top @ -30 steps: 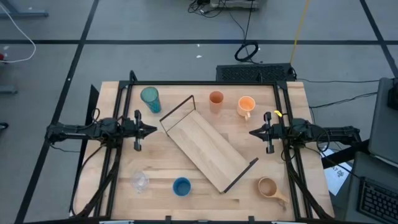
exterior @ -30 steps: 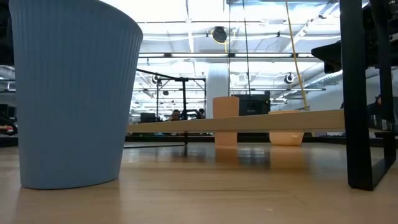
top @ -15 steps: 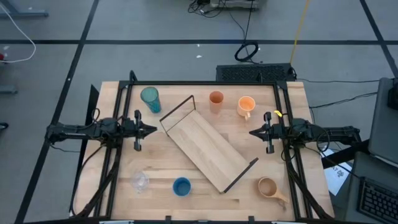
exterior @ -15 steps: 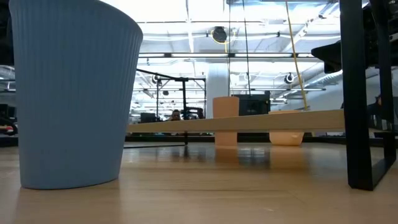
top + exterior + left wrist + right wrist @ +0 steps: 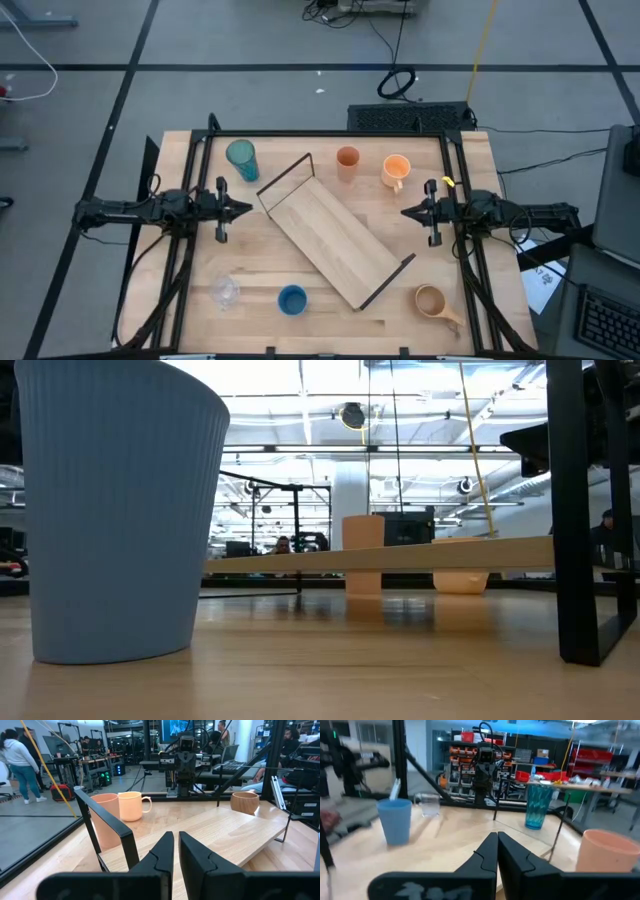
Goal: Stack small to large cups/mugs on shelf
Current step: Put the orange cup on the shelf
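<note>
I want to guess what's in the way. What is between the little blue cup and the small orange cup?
The shelf lies slanted between the blue cup and the small orange cup. The high view shows this best.

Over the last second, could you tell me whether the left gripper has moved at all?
No. In the high view the left gripper sits just as far below the teal tumbler, beside the shelf.

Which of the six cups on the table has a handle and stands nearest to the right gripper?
The orange handled mug, just behind the right gripper. The tan handled mug also has a handle but sits farther away.
</note>
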Tool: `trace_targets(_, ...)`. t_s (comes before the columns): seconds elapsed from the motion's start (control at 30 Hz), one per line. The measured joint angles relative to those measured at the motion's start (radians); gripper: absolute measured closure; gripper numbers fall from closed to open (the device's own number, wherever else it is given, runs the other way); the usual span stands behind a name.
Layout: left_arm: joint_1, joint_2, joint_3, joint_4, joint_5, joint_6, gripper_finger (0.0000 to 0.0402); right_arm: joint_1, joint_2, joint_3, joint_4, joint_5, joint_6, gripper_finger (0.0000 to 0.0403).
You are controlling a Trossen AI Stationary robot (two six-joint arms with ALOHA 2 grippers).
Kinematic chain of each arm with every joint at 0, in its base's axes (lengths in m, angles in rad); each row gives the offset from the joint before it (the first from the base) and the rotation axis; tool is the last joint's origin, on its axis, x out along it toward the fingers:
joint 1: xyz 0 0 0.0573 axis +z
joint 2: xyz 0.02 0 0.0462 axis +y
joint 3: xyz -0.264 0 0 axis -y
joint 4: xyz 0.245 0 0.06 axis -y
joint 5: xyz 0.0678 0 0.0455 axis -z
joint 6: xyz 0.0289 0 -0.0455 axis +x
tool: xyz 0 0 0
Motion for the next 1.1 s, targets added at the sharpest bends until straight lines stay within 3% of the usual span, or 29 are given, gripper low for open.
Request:
trace_targets(0.33, 0.0, 0.0, 0.0, 0.0, 0.0, 0.0, 0.0371, 0.0, 0.041, 0.068, -0.013, 0.003, 0.151, 0.0403)
trace_targets(0.67, 0.0, 0.0, 0.0, 0.0, 0.0, 0.0, 0.0371, 0.0, 0.278, 0.342, -0.073, 0.004, 0.121, 0.0403)
trace_targets(1.1, 0.0, 0.0, 0.0, 0.0, 0.0, 0.0, 0.0371, 0.0, 0.541, 0.755, -0.331, 0.004, 0.115, 0.0403)
